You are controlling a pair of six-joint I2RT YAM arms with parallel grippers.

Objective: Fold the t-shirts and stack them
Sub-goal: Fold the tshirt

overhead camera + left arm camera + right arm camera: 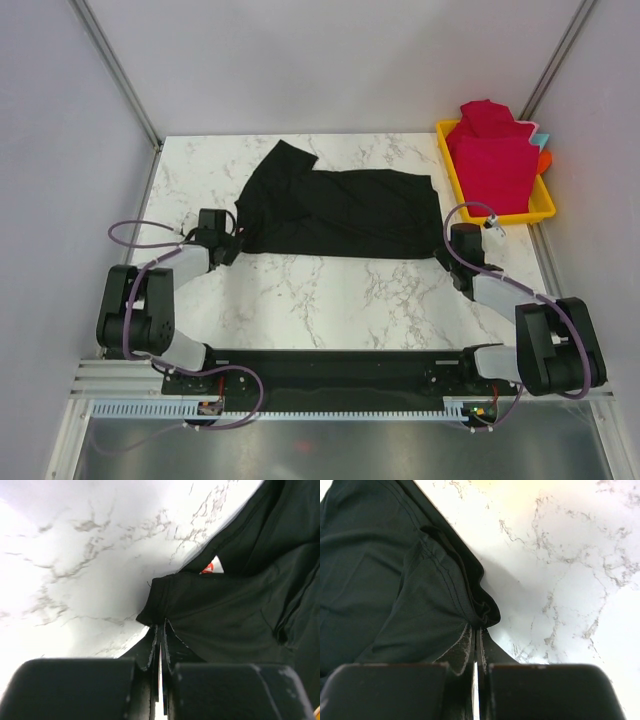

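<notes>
At black t-shirt | left end effector, right end effector low, clamped

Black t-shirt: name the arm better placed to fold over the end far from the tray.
Left, probably: the left pincer is shut on the black t-shirt at that end's near corner; the right pincer holds the corner nearest the yellow tray.

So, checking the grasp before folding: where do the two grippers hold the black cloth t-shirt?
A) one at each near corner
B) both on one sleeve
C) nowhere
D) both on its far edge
A: the left gripper and right gripper are each shut on a near corner of the black cloth t-shirt.
</notes>
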